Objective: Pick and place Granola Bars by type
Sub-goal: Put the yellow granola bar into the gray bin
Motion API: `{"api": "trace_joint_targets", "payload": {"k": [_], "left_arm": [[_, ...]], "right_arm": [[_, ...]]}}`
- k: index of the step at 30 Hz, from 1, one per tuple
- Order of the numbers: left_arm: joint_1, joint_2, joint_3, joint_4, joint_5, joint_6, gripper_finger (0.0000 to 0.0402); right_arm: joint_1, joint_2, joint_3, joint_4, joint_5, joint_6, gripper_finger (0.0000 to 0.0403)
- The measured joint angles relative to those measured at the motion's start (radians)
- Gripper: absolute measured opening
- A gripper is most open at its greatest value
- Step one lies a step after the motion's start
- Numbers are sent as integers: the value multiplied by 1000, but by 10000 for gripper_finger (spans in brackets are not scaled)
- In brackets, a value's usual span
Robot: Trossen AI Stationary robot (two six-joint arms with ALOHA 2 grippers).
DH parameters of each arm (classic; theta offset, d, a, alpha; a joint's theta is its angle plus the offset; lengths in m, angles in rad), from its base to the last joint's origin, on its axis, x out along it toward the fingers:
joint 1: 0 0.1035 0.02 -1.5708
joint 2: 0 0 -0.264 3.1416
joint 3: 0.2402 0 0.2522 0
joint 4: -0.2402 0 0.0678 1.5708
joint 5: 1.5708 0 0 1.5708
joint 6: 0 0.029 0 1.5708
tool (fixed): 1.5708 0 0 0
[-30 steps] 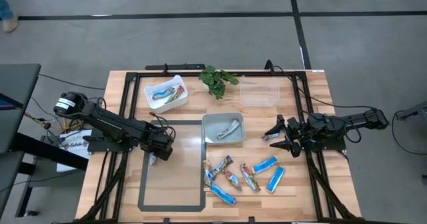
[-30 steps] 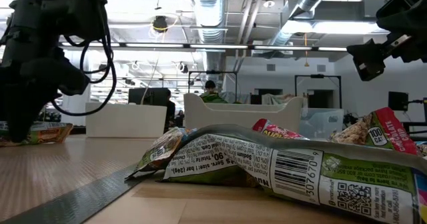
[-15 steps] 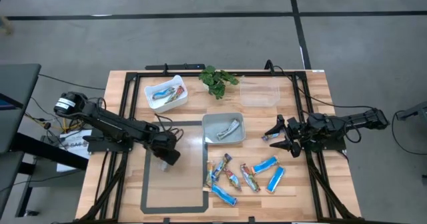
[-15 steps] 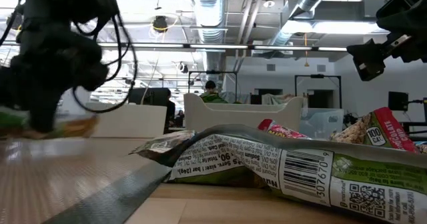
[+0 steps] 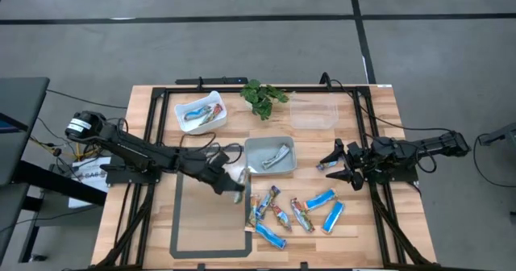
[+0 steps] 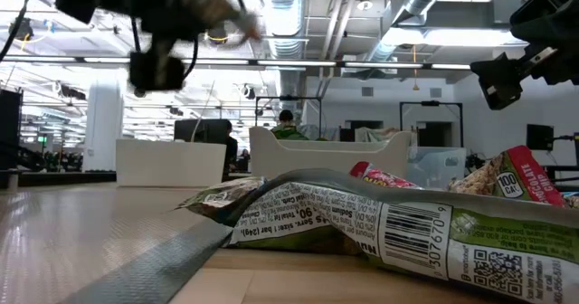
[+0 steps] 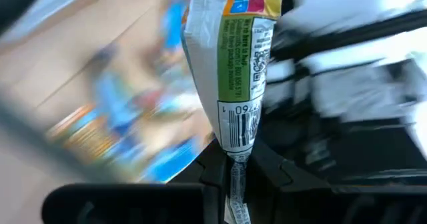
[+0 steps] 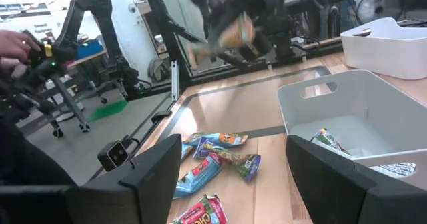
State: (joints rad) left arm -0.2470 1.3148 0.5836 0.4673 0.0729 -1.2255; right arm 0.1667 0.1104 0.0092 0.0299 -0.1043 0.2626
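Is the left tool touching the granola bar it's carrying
Touching. In the left wrist view the left tool has both fingers closed on the crimped end of the silver-green granola bar, with no gap showing.

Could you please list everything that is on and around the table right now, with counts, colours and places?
Loose granola bars: about seven, blue and red-brown, front centre of the table.
Grey bin: one, mid-table, holding one silver-grey bar.
White bin: one, back left, holding a few bars; the exact count cannot be told.
Clear bin: one, back right.
Plant sprig: one, green, back centre.
Tape outline: one, dark rectangle, front left.
Table: one, light wood.
Left gripper: shut on a green-and-white bar, near the grey bin's left front corner.
Right gripper: open, waiting right of the grey bin.
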Motion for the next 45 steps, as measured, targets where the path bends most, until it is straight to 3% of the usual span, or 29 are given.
{"api": "trace_joint_targets", "payload": {"k": [4,12,20,28,37,45], "left_arm": [[0,0,13,120,-65,13,25],[30,9,25,111,-124,45,25],[153,108,94,63,-64,78,25],[264,213,250,-235,-28,233,25],[315,325,463,-626,-29,462,25],[319,376,520,-692,-15,567,26]], "right_arm": [[0,0,0,0,0,0,265],[0,0,0,0,0,0,265],[0,0,0,-1,0,0,265],[0,0,0,0,0,0,265],[0,0,0,0,0,0,265],[0,0,0,0,0,0,265]]}}
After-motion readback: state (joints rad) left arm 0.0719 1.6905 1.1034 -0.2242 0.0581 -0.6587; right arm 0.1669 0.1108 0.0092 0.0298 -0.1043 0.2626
